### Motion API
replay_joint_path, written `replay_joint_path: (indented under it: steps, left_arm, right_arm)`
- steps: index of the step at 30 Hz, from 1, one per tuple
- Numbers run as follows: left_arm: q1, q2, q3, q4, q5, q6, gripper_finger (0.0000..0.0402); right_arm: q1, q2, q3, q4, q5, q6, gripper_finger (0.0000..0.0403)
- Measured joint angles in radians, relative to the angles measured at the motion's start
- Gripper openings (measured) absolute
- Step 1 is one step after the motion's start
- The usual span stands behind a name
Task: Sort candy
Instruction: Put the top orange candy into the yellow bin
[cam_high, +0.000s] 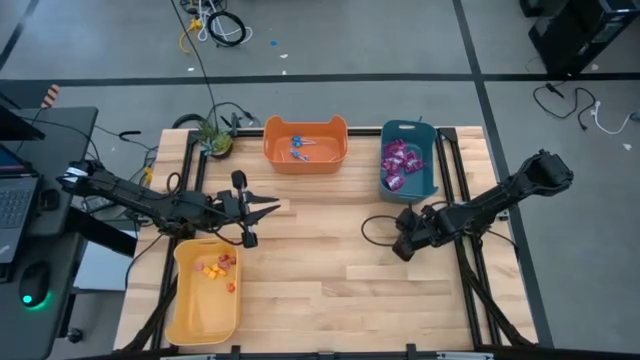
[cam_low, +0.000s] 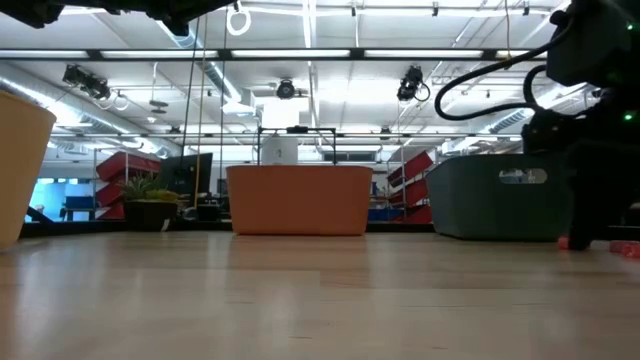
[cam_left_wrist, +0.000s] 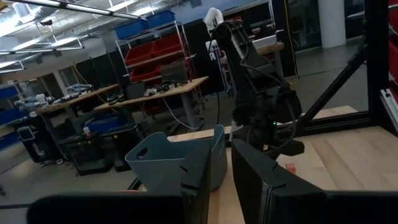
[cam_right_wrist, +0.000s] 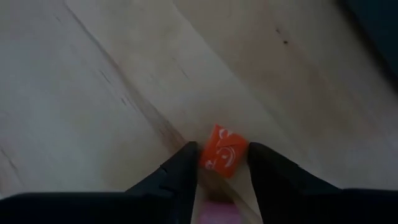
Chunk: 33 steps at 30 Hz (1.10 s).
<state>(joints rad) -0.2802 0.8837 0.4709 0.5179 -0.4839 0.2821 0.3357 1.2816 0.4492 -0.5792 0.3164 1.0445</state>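
Right wrist view: right claw (cam_right_wrist: 222, 163) half-open, fingers straddling orange candy (cam_right_wrist: 222, 154) on tabletop (cam_right_wrist: 93, 93), lower centre; close squarely before lifting.

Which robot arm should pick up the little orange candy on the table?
The right one. Its right gripper is down at the table with the orange candy between its fingers, and another pink piece sits just behind. The left gripper hovers far off, near the yellow bin.
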Motion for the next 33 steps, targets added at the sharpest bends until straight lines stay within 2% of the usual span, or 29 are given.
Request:
replay_joint_path:
  steps: [5, 11, 19, 26, 33]
  left_arm:
    - [0.0, 0.0, 0.0, 0.0, 0.0, 0.0, 0.0067]
    - [0.0, 0.0, 0.0, 0.0, -0.002, 0.003, 0.0067]
    - [-0.001, -0.017, 0.0, -0.039, -0.017, 0.006, 0.0067]
    - [-0.003, -0.151, 0.0, -0.133, -0.035, 0.029, 0.0067]
    - [-0.003, -0.293, 0.0, -0.211, -0.035, 0.02, 0.0067]
  right_arm:
    - [-0.017, 0.0, 0.0, 0.004, -0.004, -0.031, 0.0111]
    - [-0.025, 0.0, 0.0, 0.006, -0.022, -0.053, 0.0048]
    - [-0.026, -0.018, 0.0, 0.02, -0.034, -0.052, 0.0042]
    - [-0.025, -0.064, 0.037, 0.063, -0.053, -0.056, 0.0039]
    - [-0.021, -0.089, 0.037, 0.297, -0.042, -0.154, 0.0038]
